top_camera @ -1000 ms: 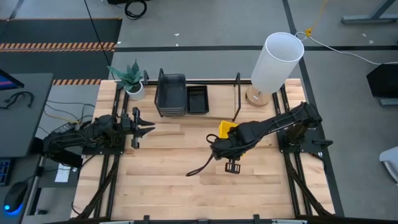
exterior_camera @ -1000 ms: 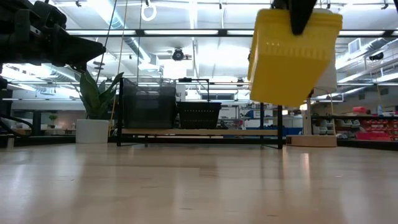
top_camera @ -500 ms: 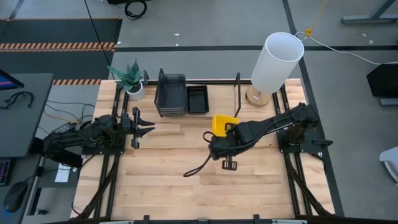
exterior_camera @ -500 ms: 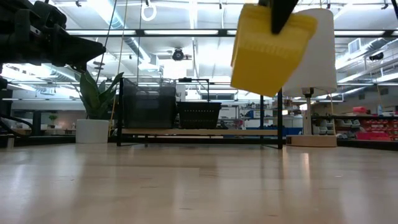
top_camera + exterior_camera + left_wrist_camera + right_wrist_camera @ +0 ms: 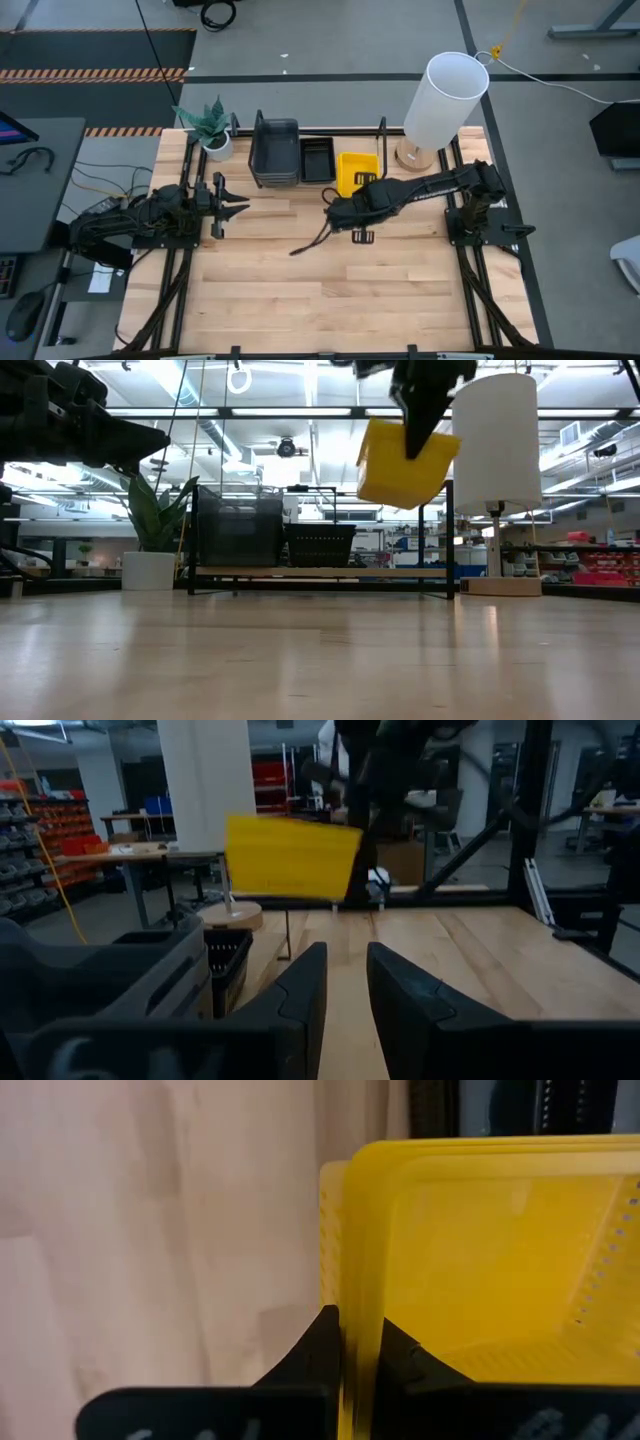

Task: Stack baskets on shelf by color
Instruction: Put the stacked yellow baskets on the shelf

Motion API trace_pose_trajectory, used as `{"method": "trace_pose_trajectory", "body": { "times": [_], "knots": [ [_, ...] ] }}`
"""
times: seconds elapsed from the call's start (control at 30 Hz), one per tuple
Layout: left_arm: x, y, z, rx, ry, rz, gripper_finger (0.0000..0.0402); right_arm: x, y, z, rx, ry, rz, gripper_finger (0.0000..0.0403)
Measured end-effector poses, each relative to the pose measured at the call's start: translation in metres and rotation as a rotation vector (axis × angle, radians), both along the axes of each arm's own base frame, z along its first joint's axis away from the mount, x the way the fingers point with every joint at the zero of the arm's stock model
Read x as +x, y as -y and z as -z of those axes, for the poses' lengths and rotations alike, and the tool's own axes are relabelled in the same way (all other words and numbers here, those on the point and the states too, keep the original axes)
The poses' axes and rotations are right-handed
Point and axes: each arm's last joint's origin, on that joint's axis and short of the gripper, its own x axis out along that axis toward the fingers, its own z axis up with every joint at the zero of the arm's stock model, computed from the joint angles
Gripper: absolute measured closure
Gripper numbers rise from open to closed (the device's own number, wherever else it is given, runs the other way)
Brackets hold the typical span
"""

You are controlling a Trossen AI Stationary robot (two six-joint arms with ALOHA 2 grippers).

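While airborne by the shelf [image 5: 382, 150], yellow basket [image 5: 356, 171] wall between right gripper [image 5: 350, 1342] jaws

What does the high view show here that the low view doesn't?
Only the high view shows the right arm reaching over the table to the shelf, and the left claw waiting at the left side. Only the low view shows the yellow basket tilted, well above the shelf's deck. Both show the right claw shut on the yellow basket, beside the black basket.
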Motion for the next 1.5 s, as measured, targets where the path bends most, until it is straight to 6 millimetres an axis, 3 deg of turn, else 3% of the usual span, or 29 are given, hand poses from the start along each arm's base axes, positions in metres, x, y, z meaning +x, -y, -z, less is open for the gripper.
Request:
{"method": "trace_pose_trajectory", "body": {
  "times": [0.47,0.93,1.13,1.5],
  "knots": [
    [0.000,0.000,0.000,0.000,0.002,0.000,0.0316,0.008,0.066,0.029,-0.043,-0.061,0.027,0.0380],
    [0.000,0.000,0.000,0.000,0.003,0.000,0.0313,0.007,0.116,0.067,-0.006,-0.063,0.014,0.0377],
    [0.000,0.000,0.000,0.000,0.003,0.000,0.0320,0.005,0.124,0.076,0.098,-0.038,0.034,0.0371],
    [0.000,0.000,0.000,0.000,0.003,0.000,0.0313,0.005,0.124,0.076,0.116,-0.009,0.090,0.0326]
  ]
}}
